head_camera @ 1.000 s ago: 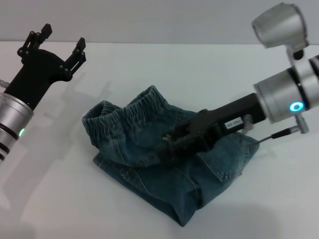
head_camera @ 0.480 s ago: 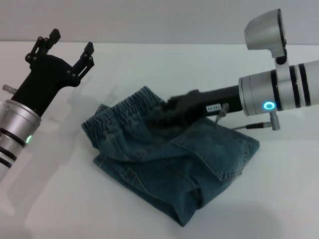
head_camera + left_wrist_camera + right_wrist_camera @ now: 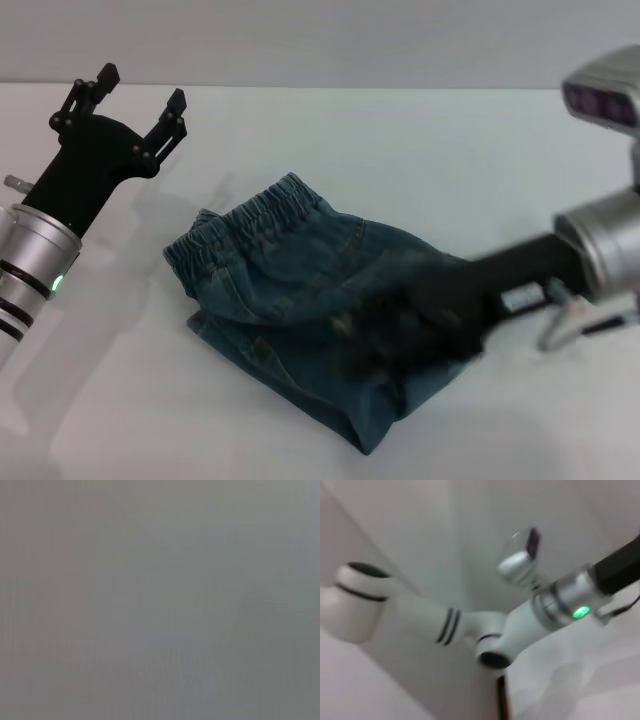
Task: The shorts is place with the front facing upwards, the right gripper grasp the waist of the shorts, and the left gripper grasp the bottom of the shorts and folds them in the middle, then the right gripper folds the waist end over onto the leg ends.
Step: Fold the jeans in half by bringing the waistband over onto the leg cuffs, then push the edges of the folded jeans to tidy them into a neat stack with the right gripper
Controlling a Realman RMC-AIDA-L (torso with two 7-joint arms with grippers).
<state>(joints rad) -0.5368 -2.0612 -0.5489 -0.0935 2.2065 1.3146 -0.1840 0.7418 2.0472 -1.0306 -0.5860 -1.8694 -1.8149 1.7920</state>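
folded denim shorts (image 3: 330, 300), left gripper (image 3: 135, 95) fingers spread, empty, right gripper (image 3: 385, 340) blurred, grip unclear

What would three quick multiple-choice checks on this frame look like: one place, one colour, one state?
1. Where is the left gripper?
A. on the shorts
B. raised above the table, off to the left of the shorts
C. under the shorts

2. What colour is the waist of the shorts?
A. red
B. white
C. blue denim

3. How do the left gripper's fingers stand?
A. open, holding nothing
B. shut on cloth
C. shut on the waist

Answers:
1 B: it hangs clear of the shorts.
2 C: the ruffled band is blue.
3 A: the fingertips are spread with only table behind.

The right gripper is a dark blur over the shorts.
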